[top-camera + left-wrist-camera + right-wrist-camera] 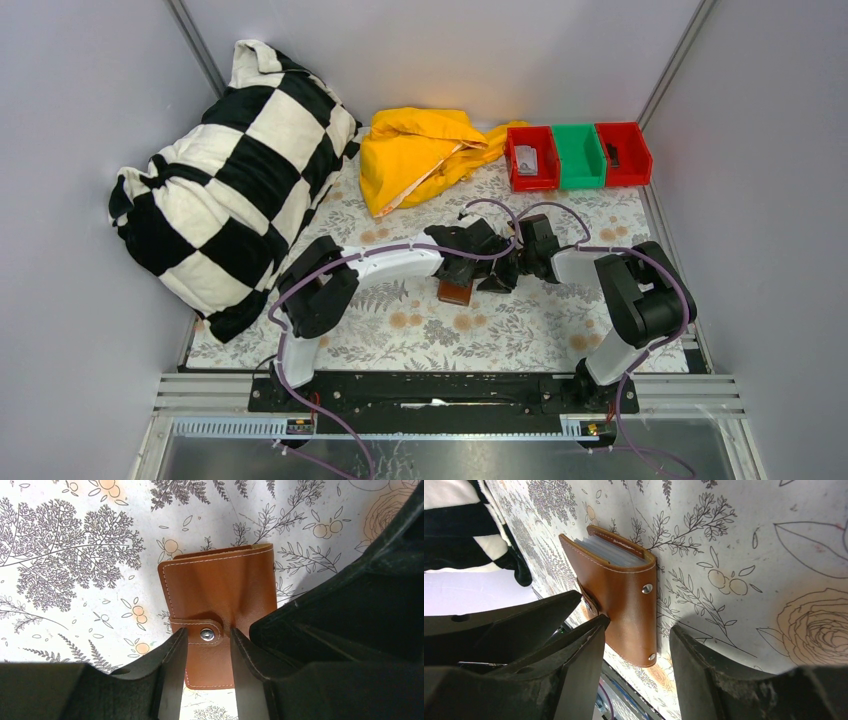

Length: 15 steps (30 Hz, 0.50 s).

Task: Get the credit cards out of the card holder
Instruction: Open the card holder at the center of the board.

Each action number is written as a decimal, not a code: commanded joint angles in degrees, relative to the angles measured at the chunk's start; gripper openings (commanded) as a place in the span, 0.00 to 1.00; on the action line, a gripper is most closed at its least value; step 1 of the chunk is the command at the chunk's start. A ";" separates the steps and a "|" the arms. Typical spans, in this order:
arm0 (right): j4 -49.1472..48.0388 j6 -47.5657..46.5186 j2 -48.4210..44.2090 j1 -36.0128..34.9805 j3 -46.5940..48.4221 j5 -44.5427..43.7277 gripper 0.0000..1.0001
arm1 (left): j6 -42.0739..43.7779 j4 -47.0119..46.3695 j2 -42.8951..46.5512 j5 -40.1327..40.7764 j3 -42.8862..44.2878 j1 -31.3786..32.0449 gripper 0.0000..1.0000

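The card holder (pixel 455 292) is a brown wallet lying on the floral cloth, folded closed with its snap strap fastened. In the left wrist view it (pixel 220 587) lies under my left gripper (pixel 209 639), which is open with a finger on each side of the snap (pixel 207 635). In the right wrist view the holder (pixel 624 595) shows grey-blue pocket edges (pixel 609 550) along its open side. My right gripper (pixel 636 630) is open and straddles its near corner. In the top view both grippers, left (pixel 462 268) and right (pixel 505 272), meet over it. The credit cards are hidden.
A black-and-white checkered pillow (pixel 230 170) fills the left side. A yellow cloth (pixel 420 150) lies at the back. A red bin (pixel 532 158), a green bin (pixel 579 155) and another red bin (pixel 622 153) stand at the back right.
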State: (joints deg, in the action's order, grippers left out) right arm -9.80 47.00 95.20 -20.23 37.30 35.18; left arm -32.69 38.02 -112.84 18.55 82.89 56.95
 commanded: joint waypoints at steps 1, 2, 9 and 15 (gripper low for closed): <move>2.41 -1.26 0.54 -0.23 -0.38 -1.97 0.58 | -1.27 -0.97 -1.67 3.43 0.46 -0.30 0.37; 2.54 -1.38 0.45 -0.17 -0.38 -1.96 0.58 | -1.65 -1.40 -1.56 3.11 -0.17 -0.29 0.35; 2.81 -1.52 -0.02 -0.23 -0.68 -2.31 0.58 | -2.38 -3.01 -1.38 1.99 -2.31 -0.39 0.17; 2.49 -1.67 0.12 -0.20 -0.29 -1.86 0.59 | -0.64 -3.16 0.79 -0.01 -2.91 -1.01 0.00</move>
State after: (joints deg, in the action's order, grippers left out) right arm -9.76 46.94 95.20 -20.23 37.30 35.18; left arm -33.89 36.05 -112.92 20.27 82.32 56.88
